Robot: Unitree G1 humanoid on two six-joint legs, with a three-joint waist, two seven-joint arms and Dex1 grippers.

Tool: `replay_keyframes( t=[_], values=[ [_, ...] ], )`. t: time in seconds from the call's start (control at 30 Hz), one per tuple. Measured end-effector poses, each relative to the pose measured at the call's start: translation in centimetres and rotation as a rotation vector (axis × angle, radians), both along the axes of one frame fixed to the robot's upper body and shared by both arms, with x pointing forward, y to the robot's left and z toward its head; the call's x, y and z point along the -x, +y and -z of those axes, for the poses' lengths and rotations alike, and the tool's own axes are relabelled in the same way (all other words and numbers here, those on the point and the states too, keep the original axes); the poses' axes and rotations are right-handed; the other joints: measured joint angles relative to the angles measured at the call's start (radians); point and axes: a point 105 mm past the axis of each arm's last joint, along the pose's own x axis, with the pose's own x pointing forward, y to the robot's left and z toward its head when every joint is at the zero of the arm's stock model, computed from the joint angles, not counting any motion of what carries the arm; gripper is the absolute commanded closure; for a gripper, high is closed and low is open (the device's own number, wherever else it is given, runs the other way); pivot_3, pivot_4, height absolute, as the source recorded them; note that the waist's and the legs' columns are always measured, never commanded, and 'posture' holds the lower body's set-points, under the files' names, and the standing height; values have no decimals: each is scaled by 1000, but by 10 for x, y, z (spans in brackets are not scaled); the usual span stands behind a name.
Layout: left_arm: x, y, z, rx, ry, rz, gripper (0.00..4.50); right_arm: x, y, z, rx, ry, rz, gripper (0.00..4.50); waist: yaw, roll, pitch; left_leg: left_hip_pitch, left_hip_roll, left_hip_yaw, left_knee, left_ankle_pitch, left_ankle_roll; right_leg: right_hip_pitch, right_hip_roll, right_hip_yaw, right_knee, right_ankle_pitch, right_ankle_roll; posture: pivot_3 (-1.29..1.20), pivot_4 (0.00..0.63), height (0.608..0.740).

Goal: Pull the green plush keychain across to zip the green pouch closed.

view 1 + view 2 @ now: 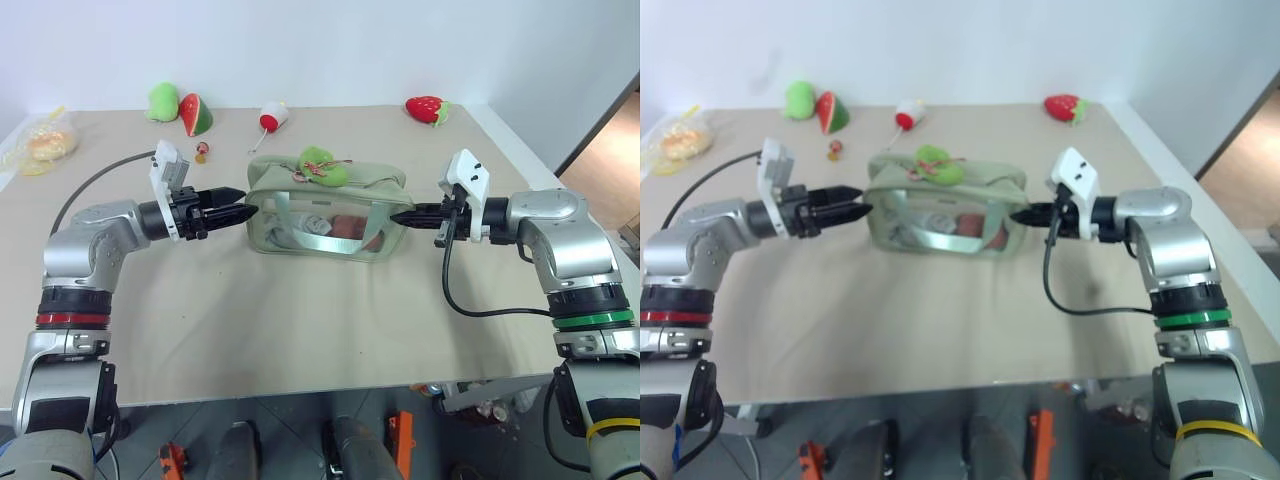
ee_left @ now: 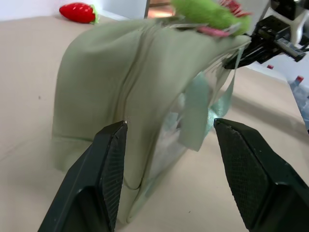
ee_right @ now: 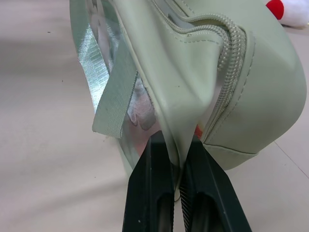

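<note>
The green pouch [image 1: 325, 205] stands mid-table, its clear side panel and pale strap facing me. The green plush keychain [image 1: 322, 165] lies on top of the pouch, towards its middle, with a reddish cord beside it. My right gripper [image 1: 398, 215] is level at the pouch's right end and shut on a fold of its fabric [image 3: 176, 140] just below the zip's end. My left gripper [image 1: 240, 205] is level at the pouch's left end. It is open, and its fingers [image 2: 108, 169] straddle that end without closing on it. The keychain [image 2: 207, 12] sits above and beyond them.
Along the far edge lie a green plush blob [image 1: 162, 100], a watermelon slice toy [image 1: 196, 115], a white-and-red toy [image 1: 272, 117] and a strawberry toy [image 1: 427, 109]. A plastic bag [image 1: 42, 145] sits at the far left corner. A small toy [image 1: 202, 152] lies behind my left gripper.
</note>
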Motion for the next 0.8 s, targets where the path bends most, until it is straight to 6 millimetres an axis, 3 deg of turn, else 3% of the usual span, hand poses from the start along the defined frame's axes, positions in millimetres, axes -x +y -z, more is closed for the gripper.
replay_keyframes(
  t=[0.17, 0.2, 0.4, 0.43, 0.8],
  values=[
    [-10, 0, 0, 8, -3, -24, 1545, 2, -1, 0, -4, 4, 1, 4500, 1, 0, 0, 0, 0, 0, 0, 0, 0, 0, 0, 0, 0, 0, 0, 0, 150, 740],
    [-12, -2, -2, 12, -13, -24, 2080, 2, -1, 0, -4, 6, 3, 4500, 1, 0, 0, 0, 0, 0, 0, 0, 0, 0, 0, 0, 0, 0, 0, 0, 150, 740],
    [-15, -11, -4, 36, -28, -9, 4162, 2, -1, 0, -6, 6, 8, 4500, 1, 0, 0, -1, 0, 0, 0, 0, 0, 0, 0, 0, 0, 0, 0, 0, 150, 740],
    [-14, -12, -4, 38, -27, 0, 4338, 2, -1, 0, -6, 6, 10, 4500, 1, 0, 0, -1, 0, 0, 0, 0, 0, 0, 0, 0, 0, 0, 0, 0, 150, 740],
    [6, -12, -7, -5, -5, 61, 4434, 2, -2, 0, -12, 6, 20, 4500, 0, 0, 0, -1, 0, 0, 0, 0, 0, 0, 0, 0, 0, 0, 0, 0, 150, 740]
  ],
)
